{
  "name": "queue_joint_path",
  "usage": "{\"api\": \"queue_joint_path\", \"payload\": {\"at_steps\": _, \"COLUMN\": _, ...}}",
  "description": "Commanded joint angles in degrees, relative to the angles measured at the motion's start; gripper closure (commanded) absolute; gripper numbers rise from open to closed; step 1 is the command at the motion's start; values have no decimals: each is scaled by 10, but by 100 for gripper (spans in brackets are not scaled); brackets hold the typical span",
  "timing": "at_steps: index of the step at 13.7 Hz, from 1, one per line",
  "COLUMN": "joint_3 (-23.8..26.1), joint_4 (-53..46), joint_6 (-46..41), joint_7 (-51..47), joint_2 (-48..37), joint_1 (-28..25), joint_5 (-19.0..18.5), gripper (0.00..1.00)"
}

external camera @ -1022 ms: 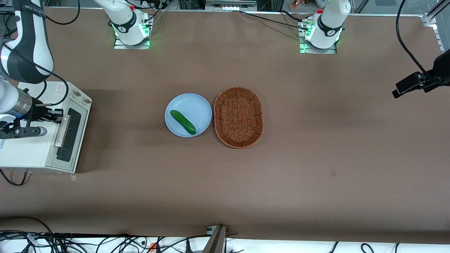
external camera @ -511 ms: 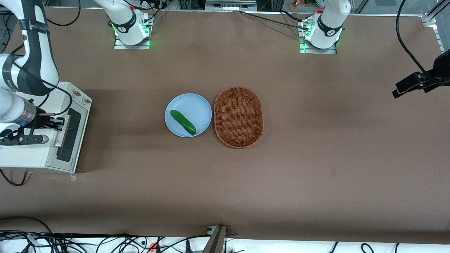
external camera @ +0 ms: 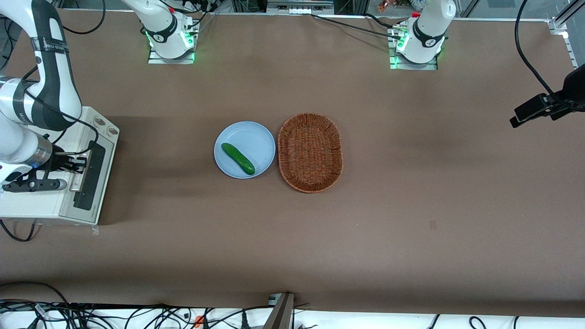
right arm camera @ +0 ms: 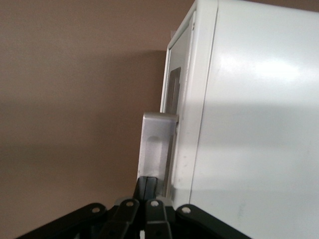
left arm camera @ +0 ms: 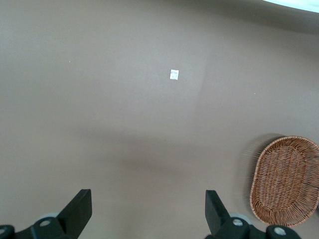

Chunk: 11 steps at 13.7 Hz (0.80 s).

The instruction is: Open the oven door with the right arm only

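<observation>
The cream-white oven (external camera: 36, 201) stands at the working arm's end of the table, its top face also in the right wrist view (right arm camera: 249, 124). Its door (external camera: 93, 183) with the dark window lies flush against the oven body; it shows edge-on in the right wrist view (right arm camera: 175, 89). The silver bar handle (external camera: 80, 177) runs along the door. My right gripper (external camera: 78, 163) reaches over the oven top to the handle. In the right wrist view the gripper (right arm camera: 149, 181) has its two fingers pressed together, tips against the handle (right arm camera: 155, 144), not around it.
A blue plate (external camera: 249, 135) with a green cucumber (external camera: 238, 158) sits mid-table, beside a wicker basket (external camera: 310, 152), which also shows in the left wrist view (left arm camera: 286, 181). The oven's two knobs (external camera: 105, 126) are at the door's end farther from the front camera.
My gripper has slid along the handle toward the front camera, and the arm above it has swung the same way. The door has not visibly moved.
</observation>
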<state>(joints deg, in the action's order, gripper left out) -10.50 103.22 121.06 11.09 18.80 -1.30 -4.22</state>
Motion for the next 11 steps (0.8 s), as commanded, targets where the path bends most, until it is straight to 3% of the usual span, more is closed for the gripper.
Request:
{"api": "queue_joint_path", "payload": {"at_steps": 1, "joint_3": -3, "joint_4": 26, "joint_6": 28, "joint_7": 6, "joint_2": -2, "joint_1": 6, "joint_5": -3, "gripper": 100}}
{"api": "queue_joint_path", "payload": {"at_steps": 5, "joint_3": -3, "joint_4": 25, "joint_6": 39, "joint_7": -6, "joint_2": 19, "joint_1": 3, "joint_5": 12, "gripper": 100}}
{"api": "queue_joint_path", "payload": {"at_steps": 8, "joint_3": -3, "joint_4": 25, "joint_6": 61, "joint_7": -16, "joint_2": 44, "joint_1": -8, "joint_5": 48, "gripper": 100}}
{"api": "queue_joint_path", "payload": {"at_steps": 11, "joint_3": -2, "joint_4": 24, "joint_6": 60, "joint_7": -69, "joint_2": 53, "joint_1": -34, "joint_5": 48, "gripper": 100}}
